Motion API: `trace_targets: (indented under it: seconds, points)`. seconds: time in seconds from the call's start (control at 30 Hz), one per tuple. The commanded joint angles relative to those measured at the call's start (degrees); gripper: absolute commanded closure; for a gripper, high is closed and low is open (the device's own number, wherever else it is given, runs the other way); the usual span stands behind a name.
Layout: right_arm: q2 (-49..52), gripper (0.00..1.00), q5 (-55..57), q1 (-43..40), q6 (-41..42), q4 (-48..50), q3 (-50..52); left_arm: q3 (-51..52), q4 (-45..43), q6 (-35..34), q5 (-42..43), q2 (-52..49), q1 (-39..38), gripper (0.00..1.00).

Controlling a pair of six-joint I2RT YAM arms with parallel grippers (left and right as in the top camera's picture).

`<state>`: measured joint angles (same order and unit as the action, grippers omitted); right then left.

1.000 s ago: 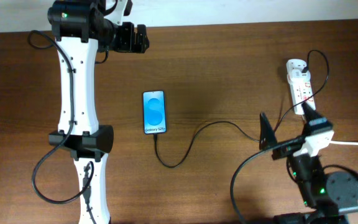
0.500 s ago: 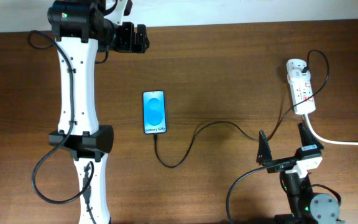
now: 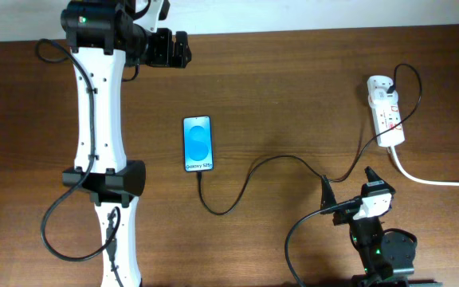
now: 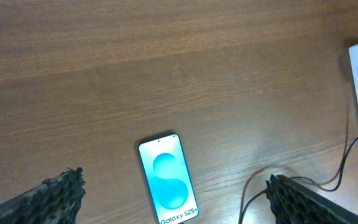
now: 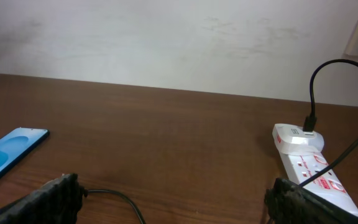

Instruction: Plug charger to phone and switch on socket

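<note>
Your table (image 3: 293, 88) is dark brown wood grain, and a plain cream wall (image 5: 166, 43) rises behind its far edge. That wall shows properly only in the right wrist view. The overhead view alone gives you the whole cable run, and the left wrist view is where the white "Galaxy S25+" band reads clearly.

At far left, your left hand (image 3: 183, 49) hangs near the table's far edge; its wrist view shows the fingers spread wide, holding nothing. The slim blue-screened smartphone with black edges (image 3: 198, 144) lies flat left of centre. Its long axis runs from the far edge toward the arm bases, lettered end nearest the bases. The thin black charger cable (image 3: 281, 157) meets that near short edge, loops and runs right; you cannot tell whether its plug is seated. Your right hand (image 3: 347, 187) sits close to the cable near the front, fingers apart and empty. At far right the white elongated power strip with red-marked switches (image 3: 385, 112) lies nearly parallel to the smartphone. It has a black plug (image 5: 309, 121) at its far end, and a thick white cord (image 3: 445, 182) leaves the near end rightward.
</note>
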<state>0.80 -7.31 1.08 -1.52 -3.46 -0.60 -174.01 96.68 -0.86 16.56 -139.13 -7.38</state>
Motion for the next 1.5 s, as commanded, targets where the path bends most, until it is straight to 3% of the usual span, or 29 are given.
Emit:
trace_targets:
  seconds: [0.0,0.57,0.8,0.97,1.17,1.33,1.47]
  points:
    - [-0.59,0.02,0.31,-0.46,0.44,-0.42,0.28,-0.42,0.02,0.9,0.59,0.37,0.24,0.01]
    - [-0.55,0.02,0.31,-0.46,0.44,-0.42,0.28,3.67,0.02,0.92,0.0,1.79,-0.13,0.01]
    - [-0.55,0.02,0.31,-0.46,0.44,-0.42,0.28,41.72,-9.79,0.92,-6.08,23.02,-0.13,0.01]
    - [-0.55,0.02,0.31,-0.46,0.44,-0.42,0.28,83.58,-35.34,0.92,-11.15,48.89,-0.09,0.01]
    - [-0.55,0.02,0.31,-0.46,0.44,-0.42,0.28,115.71,-52.46,0.94,-19.71,72.72,-0.09,0.01]
    - [-0.55,0.02,0.31,-0.46,0.44,-0.42,0.28,136.56,-64.28,0.94,-23.54,94.49,-0.09,0.01]
    - [-0.55,0.02,0.31,-0.46,0.44,-0.42,0.28,146.53,-70.6,0.94,-25.62,109.44,-0.09,0.01]
